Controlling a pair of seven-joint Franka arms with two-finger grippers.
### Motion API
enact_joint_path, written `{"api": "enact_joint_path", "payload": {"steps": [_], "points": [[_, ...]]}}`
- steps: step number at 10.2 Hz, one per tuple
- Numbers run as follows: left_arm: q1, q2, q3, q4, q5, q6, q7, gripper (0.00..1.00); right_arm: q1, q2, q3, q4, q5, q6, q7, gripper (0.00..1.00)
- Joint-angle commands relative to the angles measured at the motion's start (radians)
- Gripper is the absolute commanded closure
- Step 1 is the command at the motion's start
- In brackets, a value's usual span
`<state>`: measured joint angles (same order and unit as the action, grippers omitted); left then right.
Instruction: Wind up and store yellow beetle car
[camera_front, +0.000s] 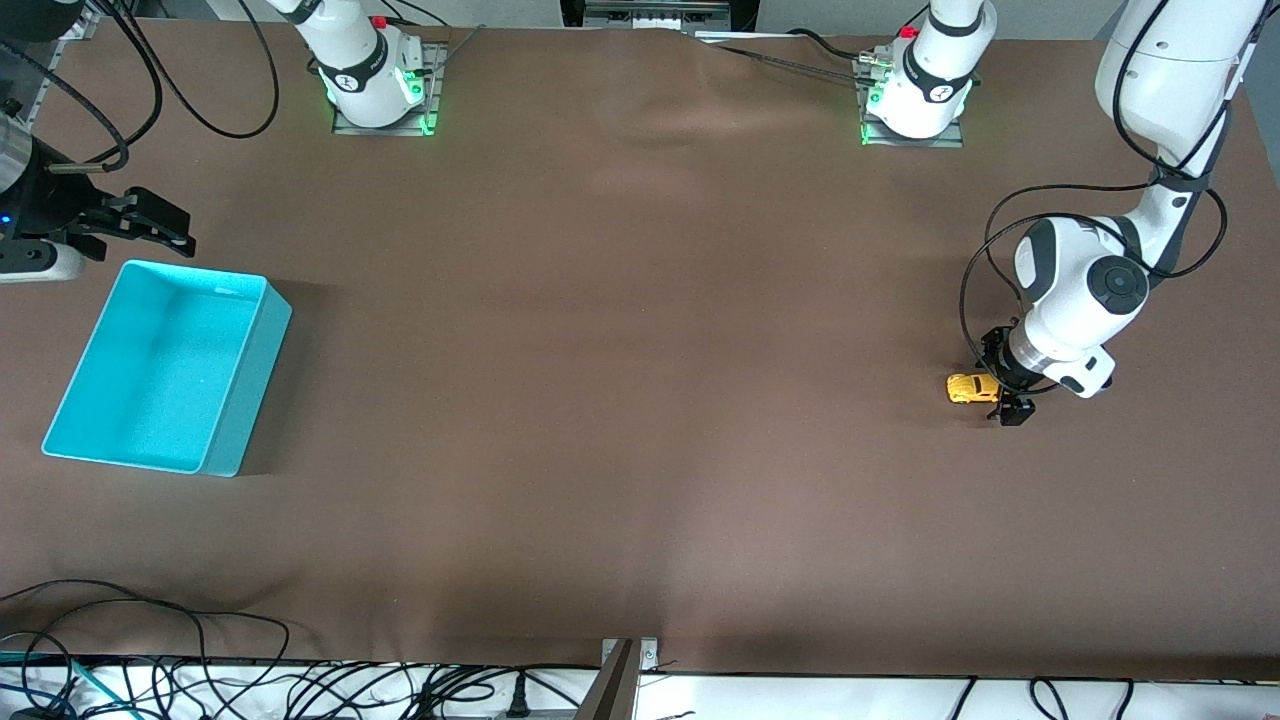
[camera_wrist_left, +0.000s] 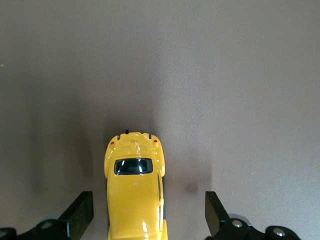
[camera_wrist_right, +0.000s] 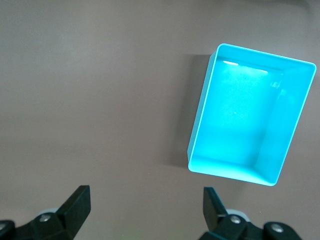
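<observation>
Left wrist view: unmarked yellow beetle car (camera_wrist_left: 134, 192) between left gripper's (camera_wrist_left: 149, 215) spread jaws; right gripper's (camera_wrist_right: 146, 206) spread.

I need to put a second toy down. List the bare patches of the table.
The broad brown cloth between the turquoise plastic bin and the small yellow beetle car is bare, as is the strip nearer the front camera. It is crowded only at the car, where the open left gripper straddles it. The open right gripper waits by the bin.

Robot lab: bolted arm bases (camera_front: 378, 95), cables (camera_front: 150, 670)
</observation>
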<state>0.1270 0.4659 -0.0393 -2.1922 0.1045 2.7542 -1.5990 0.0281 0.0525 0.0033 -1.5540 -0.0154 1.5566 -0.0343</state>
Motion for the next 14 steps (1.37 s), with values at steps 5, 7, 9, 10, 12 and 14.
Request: {"api": "enact_joint_path", "payload": {"steps": [5,7,9,10,12,14], "points": [[0.002,-0.055,-0.004,-0.001,0.038,0.004,-0.042,1.0,-0.001,0.009,-0.002,0.023,0.014,-0.007,0.014,0.0],[-0.015,-0.078,-0.063,0.006,0.038,-0.043,-0.041,1.0,-0.001,0.007,-0.002,0.023,0.014,-0.007,0.014,0.0],[-0.017,-0.078,-0.131,0.006,0.038,-0.112,-0.042,1.0,-0.001,0.007,-0.002,0.023,0.014,-0.007,0.014,0.0],[-0.02,-0.075,-0.161,0.005,0.038,-0.143,-0.061,1.0,-0.001,0.007,-0.002,0.023,0.014,-0.007,0.014,0.0],[-0.03,-0.047,-0.186,0.026,0.094,-0.142,-0.258,1.0,-0.001,0.007,-0.002,0.023,0.014,-0.007,0.014,0.0],[-0.03,-0.02,-0.189,0.034,0.267,-0.14,-0.459,1.0,-0.001,0.007,-0.002,0.023,0.014,-0.007,0.014,0.0]]}}
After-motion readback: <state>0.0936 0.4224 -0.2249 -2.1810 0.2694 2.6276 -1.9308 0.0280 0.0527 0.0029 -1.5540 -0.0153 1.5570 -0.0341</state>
